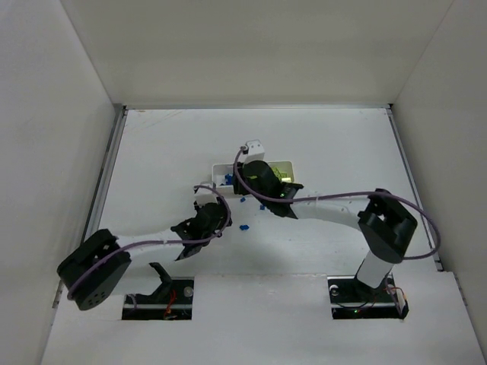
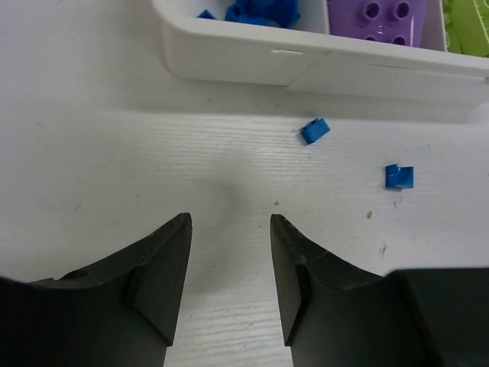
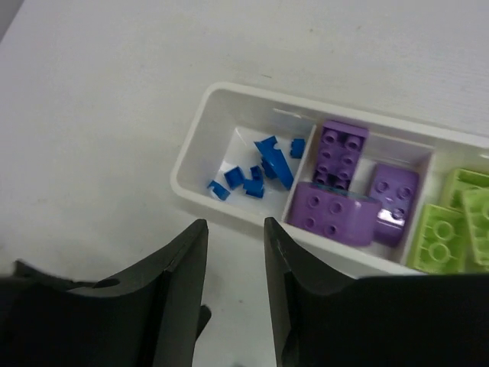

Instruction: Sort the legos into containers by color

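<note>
Black joints (image 1: 388, 226), white links (image 1: 329, 210), purple cables (image 1: 152, 242) (looped along both arms); matte black jaws.

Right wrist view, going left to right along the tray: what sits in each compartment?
In the white tray: tiny blue pieces → purple blocks → lime-green bricks, which are cut off at the right edge of the picture.

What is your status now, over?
Left claw open, empty. Right claw open, empty, by tray. Tray sorted: blue bits, purple blocks, green bricks. Two blue strays on table ahead of left claw, nothing blocking.
</note>
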Robot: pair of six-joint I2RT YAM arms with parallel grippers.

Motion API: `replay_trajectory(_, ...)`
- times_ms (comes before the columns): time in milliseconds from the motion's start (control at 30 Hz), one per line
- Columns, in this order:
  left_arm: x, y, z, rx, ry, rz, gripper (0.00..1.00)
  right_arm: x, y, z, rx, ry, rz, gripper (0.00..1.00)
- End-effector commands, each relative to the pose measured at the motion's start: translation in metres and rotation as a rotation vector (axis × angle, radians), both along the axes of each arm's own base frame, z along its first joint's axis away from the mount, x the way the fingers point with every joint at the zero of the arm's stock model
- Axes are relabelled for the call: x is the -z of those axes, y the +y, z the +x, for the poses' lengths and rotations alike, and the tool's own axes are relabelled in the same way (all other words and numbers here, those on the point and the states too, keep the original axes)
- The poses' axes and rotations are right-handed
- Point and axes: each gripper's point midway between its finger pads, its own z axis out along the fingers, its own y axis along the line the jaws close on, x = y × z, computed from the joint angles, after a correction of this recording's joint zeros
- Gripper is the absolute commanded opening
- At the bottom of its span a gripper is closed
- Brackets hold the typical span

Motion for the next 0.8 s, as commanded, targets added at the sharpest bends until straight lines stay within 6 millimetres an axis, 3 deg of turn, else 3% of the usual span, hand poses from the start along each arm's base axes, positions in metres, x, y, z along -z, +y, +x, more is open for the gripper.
replay_trajectory(0, -0.028, -0.036, 0.020, 0.052, -0.079, -0.042, 0.42, -0.030, -0.023, -0.012, 0.033, -0.061, 0.098, 0.40)
replay_trajectory(167, -0.024, -0.053, 0.036, 0.090, -0.090, 0.027, 0.42, -0.001, -0.062, -0.039, 0.073, -0.023, 0.095, 0.39)
replay_trajectory(333, -0.014, -0.061, 0.051, 0.120, -0.091, 0.111, 0.41, 0.017, -0.086, -0.059, 0.100, 0.006, 0.119, 0.37)
replay_trajectory(533, 0.002, -0.069, 0.059, 0.141, -0.069, 0.154, 0.38, 0.036, -0.095, -0.071, 0.099, 0.036, 0.111, 0.37)
replay_trajectory(767, 0.012, -0.073, 0.061, 0.153, -0.055, 0.188, 0.33, 0.039, -0.096, -0.075, 0.094, 0.040, 0.130, 0.38)
